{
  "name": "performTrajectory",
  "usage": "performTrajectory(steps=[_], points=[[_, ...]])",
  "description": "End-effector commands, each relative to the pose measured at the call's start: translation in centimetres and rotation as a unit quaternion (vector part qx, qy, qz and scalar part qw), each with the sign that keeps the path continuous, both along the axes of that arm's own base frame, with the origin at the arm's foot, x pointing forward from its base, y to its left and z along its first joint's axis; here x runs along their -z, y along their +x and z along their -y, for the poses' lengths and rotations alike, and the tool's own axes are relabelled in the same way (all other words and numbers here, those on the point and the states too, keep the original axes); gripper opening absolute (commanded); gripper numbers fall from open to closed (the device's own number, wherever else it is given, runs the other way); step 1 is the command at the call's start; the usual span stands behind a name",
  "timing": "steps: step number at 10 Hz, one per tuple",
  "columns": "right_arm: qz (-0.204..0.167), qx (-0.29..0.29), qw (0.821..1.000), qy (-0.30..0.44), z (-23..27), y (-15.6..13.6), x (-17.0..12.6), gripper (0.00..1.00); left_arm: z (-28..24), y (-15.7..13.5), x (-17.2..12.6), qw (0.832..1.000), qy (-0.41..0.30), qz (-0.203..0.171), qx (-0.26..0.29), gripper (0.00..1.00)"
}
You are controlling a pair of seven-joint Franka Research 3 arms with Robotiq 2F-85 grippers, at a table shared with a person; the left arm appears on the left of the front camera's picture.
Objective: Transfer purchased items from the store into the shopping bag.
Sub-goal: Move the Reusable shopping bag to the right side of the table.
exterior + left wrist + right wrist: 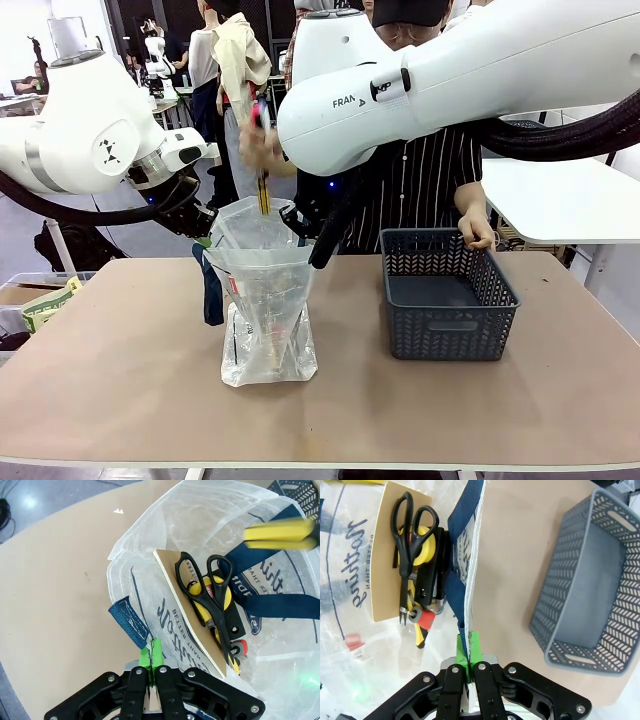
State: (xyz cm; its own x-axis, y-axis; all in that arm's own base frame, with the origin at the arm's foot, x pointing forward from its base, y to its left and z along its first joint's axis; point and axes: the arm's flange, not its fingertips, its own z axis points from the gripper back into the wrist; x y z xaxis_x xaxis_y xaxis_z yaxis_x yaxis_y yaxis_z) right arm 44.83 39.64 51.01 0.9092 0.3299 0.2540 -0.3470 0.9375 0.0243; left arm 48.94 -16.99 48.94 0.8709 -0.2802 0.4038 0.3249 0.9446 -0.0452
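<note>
Left wrist view: left gripper [150, 656] clenched on the shopping bag [150, 580] rim — right gripper [468, 652] likewise (scissors card [197, 605] already inside). Mid-loading, I judge; next, hold the mouth wide for the yellow item [277, 534] above it.

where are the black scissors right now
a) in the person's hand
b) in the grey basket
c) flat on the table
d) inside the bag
d: both wrist views look down into the open bag, and the scissors lie inside it on a tan card.
</note>
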Motion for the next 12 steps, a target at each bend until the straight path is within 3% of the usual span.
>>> performTrajectory(steps=[1, 12], points=[[0.001, -0.006, 1.0, 0.0, 0.18, -0.1, 0.06, 0.0, -0.12, -0.04, -0.09, 1.0, -0.001, 0.002, -0.002, 0.0], [0.001, -0.006, 1.0, 0.0, 0.18, -0.1, 0.06, 0.0, -0.12, -0.04, -0.09, 1.0, -0.001, 0.002, -0.002, 0.0]])
